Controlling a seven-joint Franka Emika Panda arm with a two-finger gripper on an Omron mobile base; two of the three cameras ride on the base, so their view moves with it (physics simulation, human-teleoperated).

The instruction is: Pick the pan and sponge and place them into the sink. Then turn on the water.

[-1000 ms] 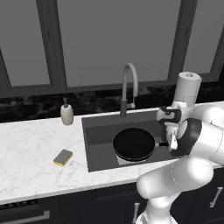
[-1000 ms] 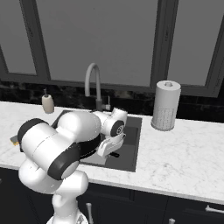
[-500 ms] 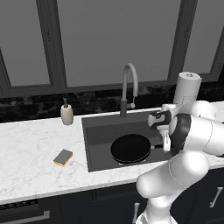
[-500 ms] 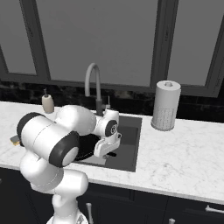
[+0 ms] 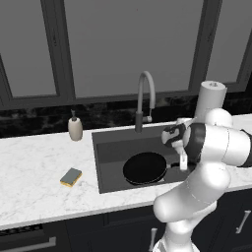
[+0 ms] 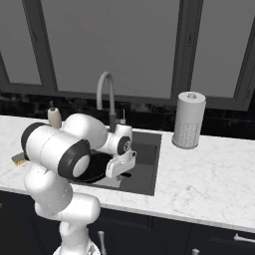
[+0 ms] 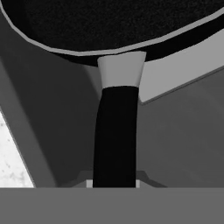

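The pan [image 5: 144, 167] is held by its handle [image 7: 115, 135] in the closed gripper [image 6: 121, 169], still being lowered into the sink [image 5: 110, 147] for setting down; the sponge [image 5: 71, 177] is left on the counter [image 5: 34, 167].

windows [image 5: 128, 44]: dark-framed, grey panes | backsplash [image 5: 39, 123]: black marble | counter [image 5: 29, 172]: white marble | cabinets [image 6: 199, 239]: dark

The round black frying pan [image 5: 144, 167] is held above the floor of the dark grey rectangular sink [image 5: 110, 147], its short dark handle [image 7: 115, 140] pointing right. The sponge [image 5: 71, 177], grey top over yellow base, lies flat on the white marble counter left of the basin.
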